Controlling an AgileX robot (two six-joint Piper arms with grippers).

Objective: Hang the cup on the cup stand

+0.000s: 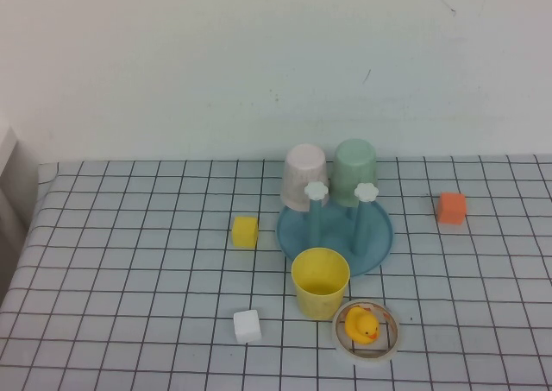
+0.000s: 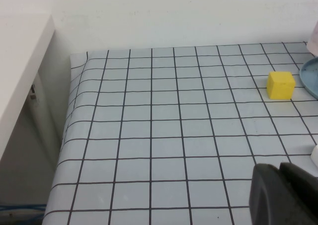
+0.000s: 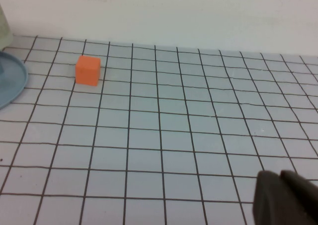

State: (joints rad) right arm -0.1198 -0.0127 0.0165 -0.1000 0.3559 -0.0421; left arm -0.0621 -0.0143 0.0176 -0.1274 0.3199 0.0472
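Note:
The yellow cup (image 1: pixel 320 280) stands upright, mouth up, on the table just in front of the cup stand (image 1: pixel 379 236), a round blue tray. Two front pegs with white flower knobs (image 1: pixel 316 191) are bare. A pale pink cup (image 1: pixel 304 177) and a pale green cup (image 1: pixel 354 172) hang upside down on the back pegs. Neither arm shows in the high view. My left gripper (image 2: pixel 279 171) is shut and empty above the table's left part. My right gripper (image 3: pixel 279 178) is shut and empty above the right part. The stand's rim shows in both wrist views (image 2: pixel 310 81) (image 3: pixel 10 83).
A yellow cube (image 1: pixel 245 231) lies left of the stand and shows in the left wrist view (image 2: pixel 280 85). A white cube (image 1: pixel 247 325) lies front left of the cup. A rubber duck inside a tape ring (image 1: pixel 362 325) sits right of the cup. An orange cube (image 1: pixel 451 208) lies right of the stand.

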